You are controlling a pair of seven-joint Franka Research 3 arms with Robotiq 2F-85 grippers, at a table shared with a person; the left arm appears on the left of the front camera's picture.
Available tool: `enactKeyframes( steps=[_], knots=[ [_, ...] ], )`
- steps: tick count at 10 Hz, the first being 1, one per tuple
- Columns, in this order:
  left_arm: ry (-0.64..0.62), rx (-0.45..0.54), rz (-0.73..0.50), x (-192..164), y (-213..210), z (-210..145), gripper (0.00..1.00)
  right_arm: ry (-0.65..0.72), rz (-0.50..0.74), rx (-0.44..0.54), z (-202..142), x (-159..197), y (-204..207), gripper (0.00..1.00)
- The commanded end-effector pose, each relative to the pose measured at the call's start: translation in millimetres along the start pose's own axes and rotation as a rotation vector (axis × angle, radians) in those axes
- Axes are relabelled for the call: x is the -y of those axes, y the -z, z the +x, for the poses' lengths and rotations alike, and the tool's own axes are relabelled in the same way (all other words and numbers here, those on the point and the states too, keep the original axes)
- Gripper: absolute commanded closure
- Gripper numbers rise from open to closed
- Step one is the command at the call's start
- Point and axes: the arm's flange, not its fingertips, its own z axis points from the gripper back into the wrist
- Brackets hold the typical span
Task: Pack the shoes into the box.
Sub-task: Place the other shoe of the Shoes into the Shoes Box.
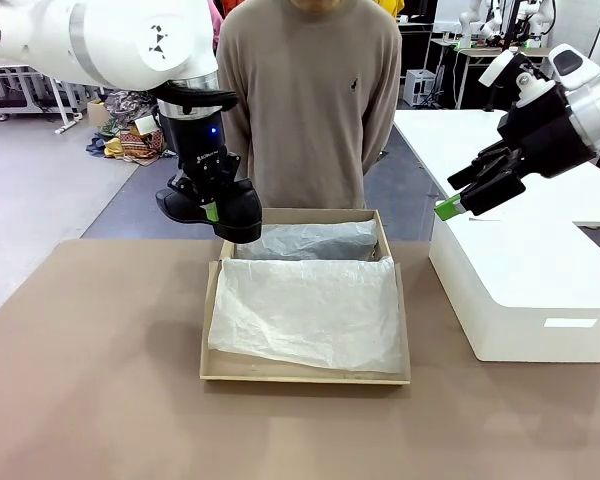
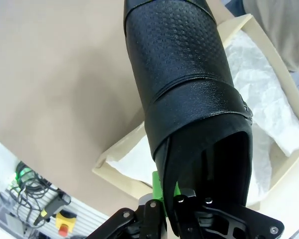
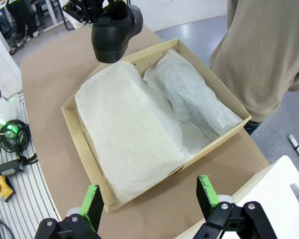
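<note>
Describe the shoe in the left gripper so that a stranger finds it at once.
On the brown table lies a tan box lined with white paper. Above its far left corner the left gripper holds a shoe. It is glossy black, while box and paper are tan and white.

Both arms are chunky glossy white shells. The left arm (image 1: 120, 45) has a grey band, a little black logo and a blue light on its black wrist. The right gripper (image 3: 148, 188) is black, with green-padded fingers (image 3: 93, 201) and silver screws. The person wears a taupe sweater (image 1: 310, 110), tiny dark chest logo.
</note>
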Motion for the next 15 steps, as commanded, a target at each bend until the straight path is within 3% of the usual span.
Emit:
enactKeyframes(
  steps=[1,5,9,12,13,15],
  knots=[
    [0.001,0.000,0.000,0,0,0,1.00,-0.011,0.017,0.023,0,2,1,0.00],
    [-0.291,-0.001,0.024,47,-5,-51,1.00,-0.011,0.017,0.023,0,2,1,0.00],
    [-0.452,0.035,0.030,99,0,-94,1.00,-0.011,0.017,0.023,0,2,1,0.00],
    [-0.495,0.082,0.032,121,8,-120,1.00,-0.011,0.017,0.023,0,2,1,0.00],
    [-0.433,0.018,0.012,104,17,-109,1.00,-0.011,0.017,0.023,0,2,1,0.00],
    [-0.433,0.018,0.012,104,17,-109,1.00,-0.011,0.017,0.023,0,2,1,0.00]
  ],
)
